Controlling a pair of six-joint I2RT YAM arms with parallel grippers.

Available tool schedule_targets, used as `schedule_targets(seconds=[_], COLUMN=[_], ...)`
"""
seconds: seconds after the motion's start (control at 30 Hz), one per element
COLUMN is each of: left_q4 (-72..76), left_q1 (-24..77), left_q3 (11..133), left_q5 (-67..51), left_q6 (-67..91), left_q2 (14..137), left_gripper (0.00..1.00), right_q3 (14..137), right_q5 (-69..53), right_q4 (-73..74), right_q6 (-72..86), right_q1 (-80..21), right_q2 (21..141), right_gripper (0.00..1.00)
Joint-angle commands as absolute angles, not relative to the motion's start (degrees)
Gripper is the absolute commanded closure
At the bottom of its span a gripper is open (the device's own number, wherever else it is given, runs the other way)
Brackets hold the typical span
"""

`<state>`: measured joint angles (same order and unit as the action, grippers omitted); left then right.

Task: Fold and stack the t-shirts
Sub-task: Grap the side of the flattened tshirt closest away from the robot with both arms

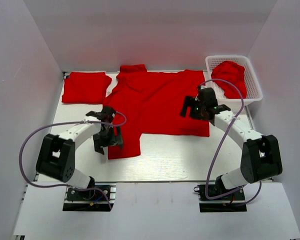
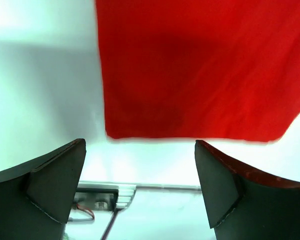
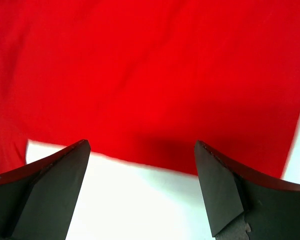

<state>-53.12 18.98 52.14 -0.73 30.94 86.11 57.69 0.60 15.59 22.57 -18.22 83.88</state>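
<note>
The left gripper (image 1: 108,141) and right gripper (image 1: 192,111) hover released and empty over the spread shirt (image 1: 155,102), with a folded shirt (image 1: 86,87) at 10 o'clock.

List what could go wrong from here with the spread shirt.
1. The left gripper hangs open at the near sleeve of the spread t-shirt; its fingers might miss the edge or catch one layer only.
2. The folded t-shirt lies right beside the spread one, so a drag could rumple it.
3. The right arm's cable loops over the basket and might snag it.
</note>
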Motion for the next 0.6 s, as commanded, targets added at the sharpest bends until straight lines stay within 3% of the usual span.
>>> schedule_targets(seconds=[0.0, 0.27, 0.57], left_q4=[-56.2, -49.8, -42.9], left_q1=[19.3, 18.8, 18.2], left_q3=[50.6, 43.2, 39.6], left_q5=[-3.3, 1.3, 2.5], left_q6=[35.3, 39.8, 41.5], left_q2=[76.2, 69.8, 71.1], left_gripper=[0.0, 0.0, 0.02], right_q3=[56.3, 57.4, 58.5], right_q5=[-1.6, -0.6, -0.3], right_q4=[15.9, 17.7, 18.0], right_q6=[24.5, 24.0, 24.2], right_q1=[-19.4, -19.6, -19.4], right_q2=[81.8, 82.9, 83.2], right_gripper=[0.1, 0.1, 0.1])
